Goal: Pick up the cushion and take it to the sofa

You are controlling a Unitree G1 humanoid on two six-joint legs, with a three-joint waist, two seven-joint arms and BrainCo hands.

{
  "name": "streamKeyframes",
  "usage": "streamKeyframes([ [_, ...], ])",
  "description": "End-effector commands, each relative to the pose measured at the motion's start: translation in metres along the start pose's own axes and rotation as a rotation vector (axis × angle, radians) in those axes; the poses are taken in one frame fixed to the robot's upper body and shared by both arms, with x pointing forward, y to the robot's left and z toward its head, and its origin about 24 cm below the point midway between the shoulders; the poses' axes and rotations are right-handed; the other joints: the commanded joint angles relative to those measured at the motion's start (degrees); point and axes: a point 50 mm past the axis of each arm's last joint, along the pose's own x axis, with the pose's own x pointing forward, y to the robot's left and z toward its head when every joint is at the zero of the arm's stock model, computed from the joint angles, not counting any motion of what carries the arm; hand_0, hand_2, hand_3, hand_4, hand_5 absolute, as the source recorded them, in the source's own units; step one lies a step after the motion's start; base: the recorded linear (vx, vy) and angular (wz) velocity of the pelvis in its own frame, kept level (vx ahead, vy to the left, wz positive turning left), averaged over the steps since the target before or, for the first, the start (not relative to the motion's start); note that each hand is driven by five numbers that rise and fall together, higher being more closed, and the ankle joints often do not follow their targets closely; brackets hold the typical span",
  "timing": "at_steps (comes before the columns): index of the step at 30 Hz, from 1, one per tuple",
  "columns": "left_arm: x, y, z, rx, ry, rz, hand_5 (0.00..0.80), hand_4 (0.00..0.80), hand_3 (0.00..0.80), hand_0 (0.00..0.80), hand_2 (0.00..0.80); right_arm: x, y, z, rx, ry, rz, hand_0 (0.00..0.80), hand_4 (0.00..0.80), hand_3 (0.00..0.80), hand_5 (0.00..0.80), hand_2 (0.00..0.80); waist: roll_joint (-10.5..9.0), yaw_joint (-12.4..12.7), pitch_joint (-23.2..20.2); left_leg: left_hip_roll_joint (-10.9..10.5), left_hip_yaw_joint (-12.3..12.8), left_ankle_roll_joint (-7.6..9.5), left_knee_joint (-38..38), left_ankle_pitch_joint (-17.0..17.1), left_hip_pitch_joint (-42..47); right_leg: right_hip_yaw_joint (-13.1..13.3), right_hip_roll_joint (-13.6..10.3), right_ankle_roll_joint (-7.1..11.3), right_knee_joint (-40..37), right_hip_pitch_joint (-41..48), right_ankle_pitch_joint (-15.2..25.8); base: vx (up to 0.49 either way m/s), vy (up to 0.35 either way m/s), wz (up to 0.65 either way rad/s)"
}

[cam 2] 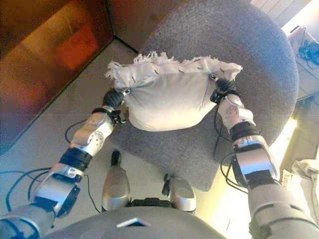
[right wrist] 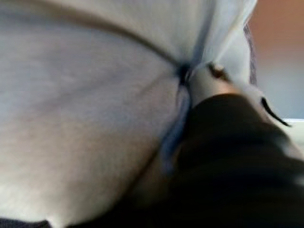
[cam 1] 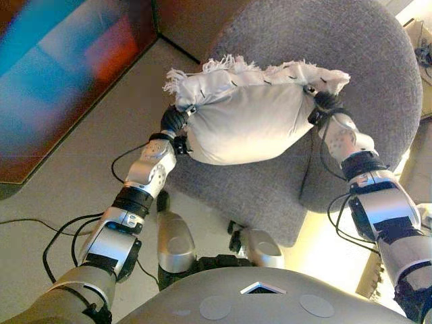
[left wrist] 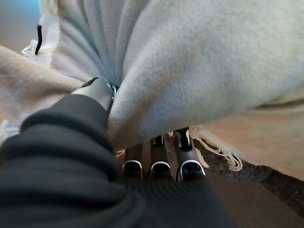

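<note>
A white fringed cushion (cam 1: 243, 121) rests between my two hands, on the front of a round grey seat (cam 1: 351, 61). My left hand (cam 1: 175, 121) grips its left end, thumb and fingers pinching the cloth; the left wrist view shows the fingers (left wrist: 161, 164) curled under the cushion (left wrist: 199, 71). My right hand (cam 1: 324, 104) is opening to let go of the right end, with the cloth (right wrist: 95, 109) bunched against its thumb (right wrist: 209, 85) in the right wrist view. The cushion (cam 2: 167, 97) sags in the middle.
The grey upholstered seat (cam 2: 249, 59) fills the upper right, its front edge just below the cushion. A dark wooden cabinet (cam 1: 61, 74) stands along the left. Pale floor (cam 1: 101, 135) lies between them. Clutter (cam 2: 309, 50) sits at the far right.
</note>
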Motion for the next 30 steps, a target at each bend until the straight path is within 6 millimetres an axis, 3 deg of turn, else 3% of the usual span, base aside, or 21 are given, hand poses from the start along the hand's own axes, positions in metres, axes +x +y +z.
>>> streamKeyframes([
  [1, 0.004, -0.014, 0.030, 0.011, -0.110, -0.069, 0.000, 0.000, 0.000, 0.000, 0.000, 0.000, -0.001, 0.041, 0.046, -0.120, -0.047, 0.000, 0.000, 0.000, 0.000, 0.000, 0.08, 3.08, -2.14, 1.90, 0.83, 0.56, 3.41, -0.30, -0.72, 1.66, -5.28, 3.88, 6.89, -0.53, -2.67, 0.000, 0.000, 0.00],
  [6, 0.001, -0.006, 0.035, -0.055, -0.164, -0.007, 0.000, 0.000, 0.000, 0.000, 0.000, 0.000, -0.009, 0.037, 0.040, -0.096, -0.069, 0.000, 0.000, 0.000, 0.000, 0.000, 0.30, 2.97, -3.04, 1.96, 1.27, 0.44, 3.43, -0.52, 0.68, 2.05, -5.13, 3.72, 6.45, 0.95, -3.15, 0.069, 0.017, 0.00],
  [10, -0.007, 0.008, 0.020, -0.101, -0.132, 0.030, 0.000, 0.000, 0.000, 0.000, 0.000, -0.002, -0.029, 0.029, 0.030, -0.091, -0.131, 0.000, 0.000, 0.000, 0.000, 0.000, 0.39, 3.20, -5.26, 1.99, 2.07, 0.47, 2.75, -0.94, 3.46, 1.90, -5.28, 3.79, 5.59, 3.56, -3.47, 0.186, 0.022, -0.01],
  [15, -0.025, 0.023, -0.013, -0.090, -0.029, 0.009, 0.000, 0.000, 0.000, 0.000, 0.000, -0.008, -0.064, 0.039, 0.009, -0.146, -0.230, 0.000, 0.000, 0.000, 0.000, 0.000, 1.17, 3.28, -7.68, 2.00, 3.27, 0.54, 1.88, -1.32, 6.30, 1.77, -5.60, 3.94, 4.65, 5.60, -3.41, 0.154, 0.067, -0.01],
  [19, -0.037, 0.036, -0.028, -0.151, 0.007, 0.030, 0.000, 0.000, 0.000, 0.000, 0.000, -0.014, -0.080, 0.045, -0.026, -0.222, -0.225, 0.000, 0.000, 0.000, 0.000, 0.000, 1.79, 3.15, -8.71, 1.81, 4.33, 0.83, 1.20, -1.53, 8.03, 1.63, -5.91, 4.03, 4.15, 6.77, -3.41, 0.084, 0.099, 0.02],
  [24, -0.050, 0.048, -0.040, -0.210, 0.010, 0.057, 0.000, 0.000, 0.000, 0.000, 0.000, -0.022, -0.105, 0.040, -0.008, -0.259, -0.295, 0.000, 0.000, 0.000, 0.000, 0.000, 1.92, 2.88, -10.09, 1.11, 5.79, 1.57, -2.07, -1.05, 10.67, 0.43, -6.20, 4.26, 3.04, 7.68, -2.91, 0.052, 0.058, -0.01],
  [30, -0.059, 0.051, -0.046, -0.259, 0.017, 0.039, 0.000, 0.000, 0.000, 0.000, 0.000, -0.031, -0.122, 0.054, 0.029, -0.351, -0.370, 0.000, 0.000, 0.000, 0.000, 0.000, 2.46, 2.36, -10.69, 0.28, 6.60, 1.87, -2.38, -1.48, 11.45, 0.11, -6.70, 4.16, 2.57, 7.33, -2.32, 0.009, 0.063, 0.00],
])
